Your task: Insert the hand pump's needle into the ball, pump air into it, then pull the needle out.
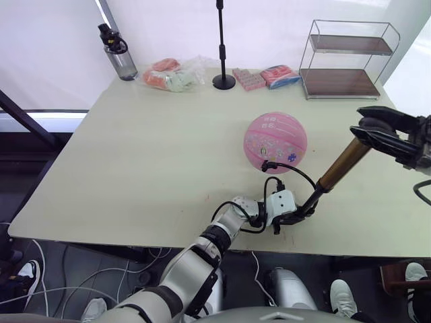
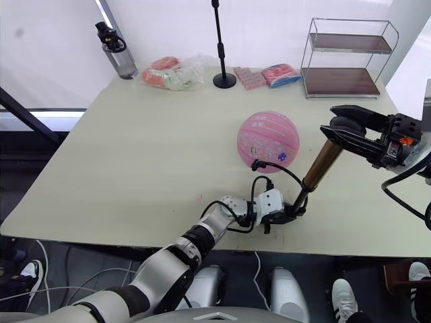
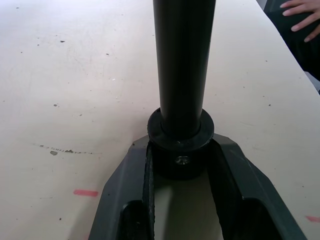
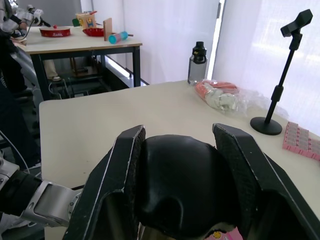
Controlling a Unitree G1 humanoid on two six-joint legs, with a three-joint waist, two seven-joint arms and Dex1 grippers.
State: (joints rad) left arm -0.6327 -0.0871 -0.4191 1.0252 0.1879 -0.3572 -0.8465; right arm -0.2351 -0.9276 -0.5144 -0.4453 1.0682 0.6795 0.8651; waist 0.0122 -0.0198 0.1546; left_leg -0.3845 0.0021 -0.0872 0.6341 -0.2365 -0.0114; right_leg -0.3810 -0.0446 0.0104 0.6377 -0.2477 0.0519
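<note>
The pink ball (image 1: 275,141) rests on the table right of centre. The hand pump (image 1: 343,163) leans from the table's front edge up toward the right. My left gripper (image 1: 298,214) is shut on its black lower end cap (image 3: 181,145), with one finger on each side. Up at the right, my right gripper (image 1: 362,123) is shut on the black T-handle (image 4: 182,185). The thin black hose (image 1: 296,172) loops from the pump's base to a black fitting (image 1: 267,163) pressed against the ball's near lower side. The needle itself is hidden at that spot.
Along the far edge stand a water bottle (image 1: 120,60), a plastic bag of items (image 1: 174,75), a black microphone stand (image 1: 223,50), two packets (image 1: 249,79) and a wire shelf rack (image 1: 347,60). A person's hand (image 3: 302,15) rests beyond the table's front edge.
</note>
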